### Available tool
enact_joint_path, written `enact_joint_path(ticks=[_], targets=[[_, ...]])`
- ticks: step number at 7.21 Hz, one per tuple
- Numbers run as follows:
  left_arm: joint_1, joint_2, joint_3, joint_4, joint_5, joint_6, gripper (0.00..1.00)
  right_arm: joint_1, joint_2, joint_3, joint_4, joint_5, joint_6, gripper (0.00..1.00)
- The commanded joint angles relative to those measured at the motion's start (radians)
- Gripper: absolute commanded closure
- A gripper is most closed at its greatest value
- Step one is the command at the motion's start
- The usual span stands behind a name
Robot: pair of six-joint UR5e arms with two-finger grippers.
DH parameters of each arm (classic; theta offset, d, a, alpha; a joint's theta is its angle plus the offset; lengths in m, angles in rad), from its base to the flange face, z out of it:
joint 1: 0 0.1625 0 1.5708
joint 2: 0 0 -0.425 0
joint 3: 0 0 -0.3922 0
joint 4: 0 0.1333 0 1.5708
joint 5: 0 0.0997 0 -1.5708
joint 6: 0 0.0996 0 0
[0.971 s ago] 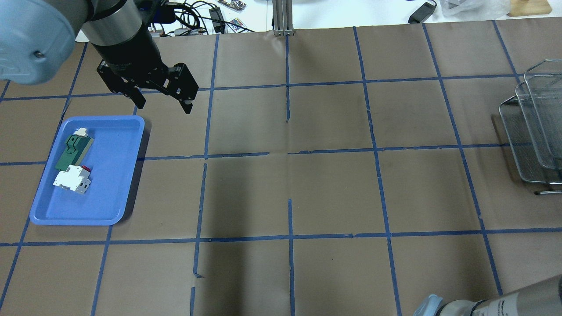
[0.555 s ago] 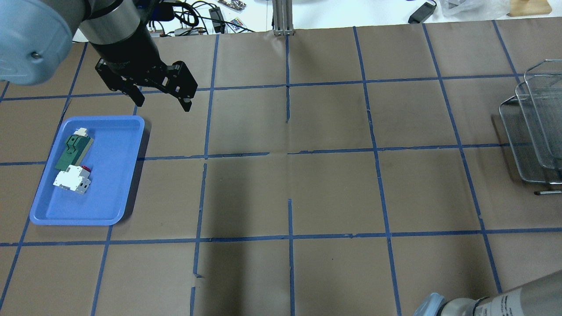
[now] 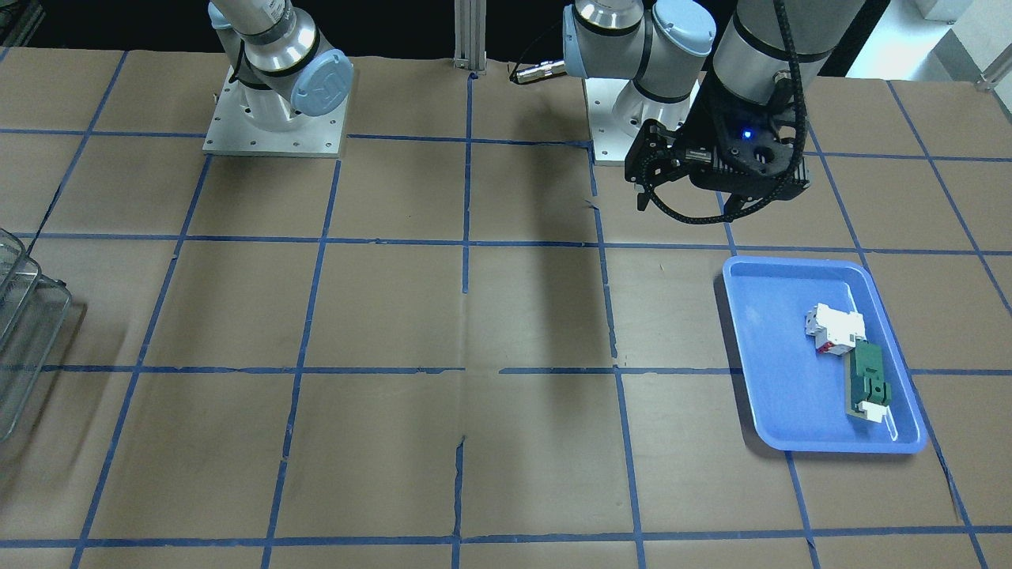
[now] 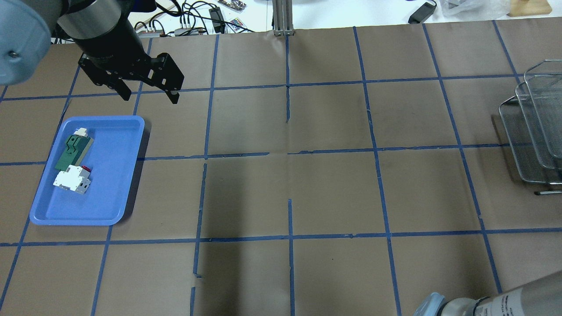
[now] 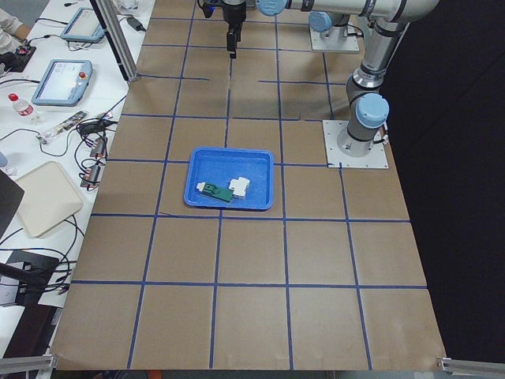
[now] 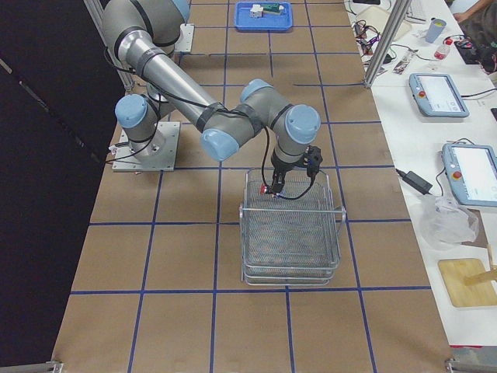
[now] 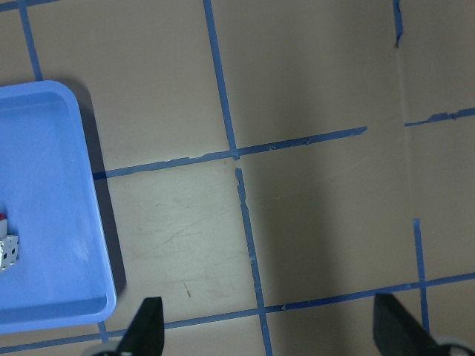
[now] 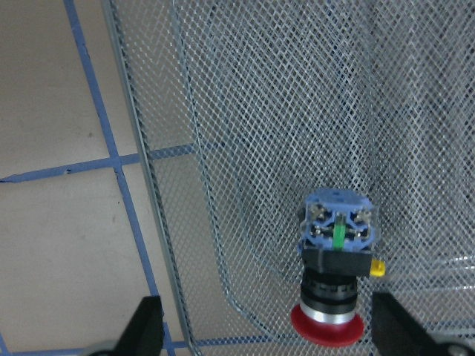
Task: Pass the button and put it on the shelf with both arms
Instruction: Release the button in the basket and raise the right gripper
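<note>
The button (image 8: 334, 282), with red cap, black barrel and bluish base, lies on the mesh of the wire shelf (image 8: 260, 111), cap toward the camera. My right gripper (image 8: 271, 334) is open above it, with its fingers wide on both sides and not touching it. In the exterior right view the right gripper (image 6: 289, 183) hovers over the shelf's (image 6: 291, 233) far end, and the button (image 6: 266, 189) is a red speck there. My left gripper (image 4: 149, 97) is open and empty, just beyond the blue tray's far corner.
The blue tray (image 4: 109, 184) at the left holds a white block with red (image 4: 72, 180) and a green flat part (image 4: 72, 151). The shelf (image 4: 535, 131) stands at the table's right edge. Cables and a metal post lie beyond the far edge.
My left gripper has moved left and toward the far edge, still open and empty. The tray and its parts have not moved.
</note>
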Motion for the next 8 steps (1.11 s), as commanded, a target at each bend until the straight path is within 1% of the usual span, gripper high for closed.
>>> enact_joint_path(ticks=[1, 2, 3, 4, 5, 6, 8], targets=[[0.001, 0.003, -0.002, -0.005, 0.000, 0.000, 0.00, 0.016, -0.113, -0.042, 0.162, 0.001, 0.049, 0.00], [0.001, 0.004, -0.002, -0.006, 0.000, 0.000, 0.00, 0.068, -0.186, -0.034, 0.222, 0.001, 0.078, 0.00], [0.002, 0.003, -0.002, -0.006, -0.002, 0.000, 0.00, 0.173, -0.215, -0.034, 0.230, -0.008, 0.191, 0.00], [0.002, 0.003, 0.000, -0.006, -0.002, 0.000, 0.00, 0.304, -0.242, -0.032, 0.233, -0.088, 0.347, 0.00], [0.002, 0.003, 0.000, -0.006, -0.002, 0.000, 0.00, 0.429, -0.255, -0.017, 0.236, -0.114, 0.403, 0.00], [0.002, 0.003, 0.000, -0.006, -0.002, 0.000, 0.00, 0.483, -0.300, -0.010, 0.253, -0.100, 0.408, 0.00], [0.002, 0.003, 0.000, -0.006, -0.002, 0.000, 0.00, 0.551, -0.350, 0.064, 0.262, -0.080, 0.413, 0.00]])
